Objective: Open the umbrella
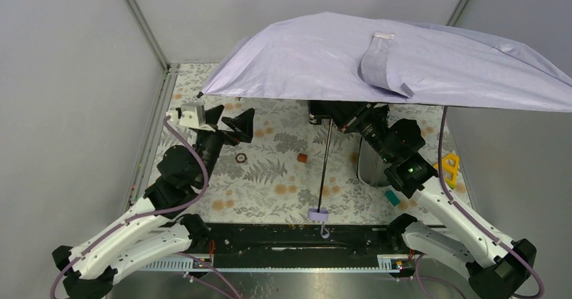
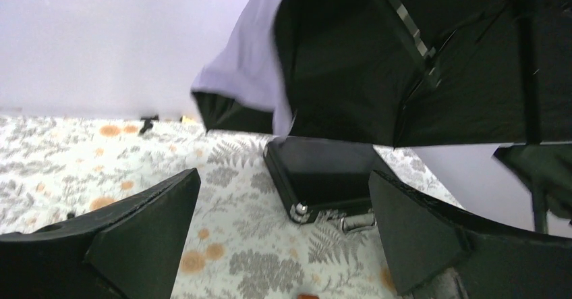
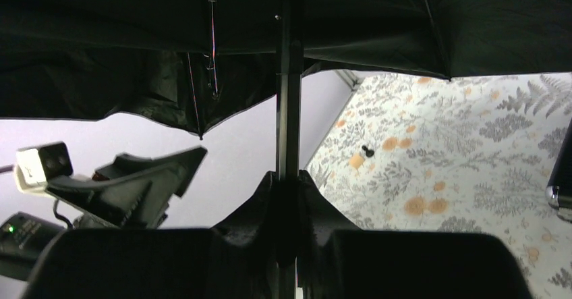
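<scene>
Umbrella (image 1: pixel 405 56): spreading its canopy across the upper frame above the bench (image 1: pixel 270 177), trailing the shaft (image 1: pixel 325 164) straight down-frame to the handle knob (image 1: pixel 318 212) at bottom centre. Clamping that shaft just under the canopy with the right hand (image 1: pixel 340 120); hovering the left hand (image 1: pixel 233 120), fingers apart and empty, well left of it. Probably relying on the right hand for any final push along the shaft, as the nearer one.

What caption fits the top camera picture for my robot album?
Right arm's fingers clamp the thin black shaft of the opened pale lavender fabric umbrella; left arm's fingers hang open nearby.
</scene>
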Motion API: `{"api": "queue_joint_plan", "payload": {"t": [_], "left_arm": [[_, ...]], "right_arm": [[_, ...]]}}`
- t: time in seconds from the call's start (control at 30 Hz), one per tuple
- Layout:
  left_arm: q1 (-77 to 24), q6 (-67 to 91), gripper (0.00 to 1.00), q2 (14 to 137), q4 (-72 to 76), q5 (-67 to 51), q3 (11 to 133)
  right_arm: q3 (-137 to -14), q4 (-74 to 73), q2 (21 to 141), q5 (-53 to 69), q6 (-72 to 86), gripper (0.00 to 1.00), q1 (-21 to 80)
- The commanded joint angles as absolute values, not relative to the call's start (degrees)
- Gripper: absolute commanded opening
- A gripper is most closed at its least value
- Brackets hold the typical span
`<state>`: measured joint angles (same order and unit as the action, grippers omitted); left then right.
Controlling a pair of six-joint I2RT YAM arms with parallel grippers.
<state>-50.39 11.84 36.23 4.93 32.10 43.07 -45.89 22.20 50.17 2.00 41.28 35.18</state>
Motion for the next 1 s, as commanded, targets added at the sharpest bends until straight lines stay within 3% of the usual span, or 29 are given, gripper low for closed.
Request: {"api": "queue_joint_plan", "payload": {"t": [0.0,0.2,0.27,0.33,0.47,0.53,0.73,0.97], "left_arm": [[-48.05,8.09,0.99,39.43,17.56,26.57,45.08],[-42.98,10.31,0.99,44.06,24.36,25.89,45.94],[-41.37,10.99,0.94,45.4,26.66,26.34,45.73],[-40.49,11.03,0.74,46.1,30.8,25.5,44.27],[-40.49,9.01,0.19,46.54,37.56,24.04,41.06],[-40.46,8.76,0.02,45.81,37.55,25.3,39.8],[-40.48,10.58,0.0,37.44,36.36,28.05,31.45],[-40.49,17.64,0.0,26.13,28.0,24.56,22.4]], "right_arm": [[-45.03,27.05,47.97,5.19,42.56,0.0,34.72],[-43.5,29.23,47.37,6.5,44.3,0.0,34.69],[-42.5,30.79,47.0,6.34,45.04,0.0,34.73],[-41.79,32.09,46.98,6.22,45.59,0.0,34.67],[-41.65,32.34,47.88,4.93,44.83,0.0,34.72],[-41.68,32.34,48.06,3.01,43.43,0.0,34.67],[-42.38,35.16,49.07,-7.55,33.93,0.0,34.76],[-45.31,45.0,58.68,-14.89,26.04,0.0,34.99]]}}
